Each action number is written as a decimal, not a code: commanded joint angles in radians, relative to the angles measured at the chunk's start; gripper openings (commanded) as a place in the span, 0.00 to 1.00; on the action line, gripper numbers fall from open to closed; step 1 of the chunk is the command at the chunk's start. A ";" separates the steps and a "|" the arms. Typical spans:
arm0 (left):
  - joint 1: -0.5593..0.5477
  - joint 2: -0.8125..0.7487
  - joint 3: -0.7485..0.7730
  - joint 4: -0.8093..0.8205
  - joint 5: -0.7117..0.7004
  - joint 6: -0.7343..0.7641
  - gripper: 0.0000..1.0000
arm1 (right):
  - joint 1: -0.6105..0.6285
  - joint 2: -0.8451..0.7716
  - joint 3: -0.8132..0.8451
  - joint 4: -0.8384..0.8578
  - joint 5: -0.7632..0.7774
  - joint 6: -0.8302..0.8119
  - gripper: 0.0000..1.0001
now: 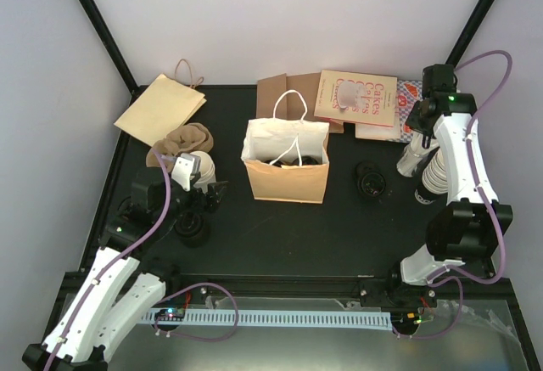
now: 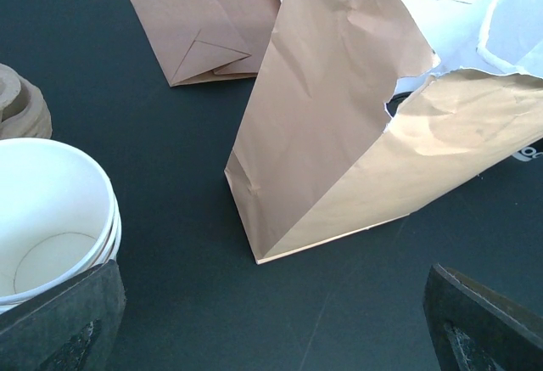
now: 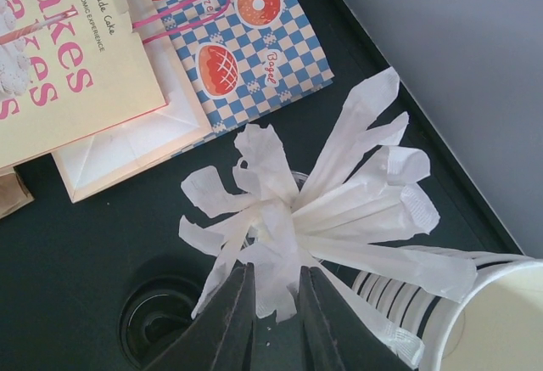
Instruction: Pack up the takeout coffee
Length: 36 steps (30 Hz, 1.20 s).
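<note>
The tan paper bag [image 1: 287,176] stands open at the table's middle; it also fills the left wrist view [image 2: 339,125]. Dark lid-like shapes [image 1: 288,160] show inside it, and I cannot make out a white cup under them. My left gripper [image 1: 209,194] is open and empty, raised over the table left of the bag, its fingers [image 2: 59,328] wide apart beside a stack of lidless white cups [image 2: 51,218]. My right gripper [image 1: 422,137] is at the far right, part open above a bunch of white paper-wrapped straws [image 3: 356,193].
A brown pulp tray [image 1: 182,142] and black lids [image 1: 192,232] sit by the left arm. More black lids [image 1: 371,181] and a cup stack [image 1: 434,176] sit at the right. Flat paper bags [image 1: 161,108] and printed bags [image 1: 358,97] lie along the back.
</note>
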 commanded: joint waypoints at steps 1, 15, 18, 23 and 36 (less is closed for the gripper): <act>-0.002 0.002 0.009 0.012 -0.021 0.013 0.99 | -0.006 0.020 0.006 0.006 0.014 0.019 0.18; -0.001 0.010 0.009 0.010 -0.021 0.012 0.99 | -0.006 -0.010 0.083 -0.051 0.022 0.017 0.01; -0.002 0.010 0.010 0.010 -0.021 0.012 0.99 | -0.007 -0.016 0.136 -0.084 0.023 0.013 0.01; -0.002 0.011 0.010 0.010 -0.021 0.013 0.99 | -0.007 -0.020 0.231 -0.143 0.019 0.007 0.01; -0.002 0.012 0.010 0.010 -0.018 0.014 0.99 | -0.007 -0.069 0.538 -0.298 0.000 -0.006 0.02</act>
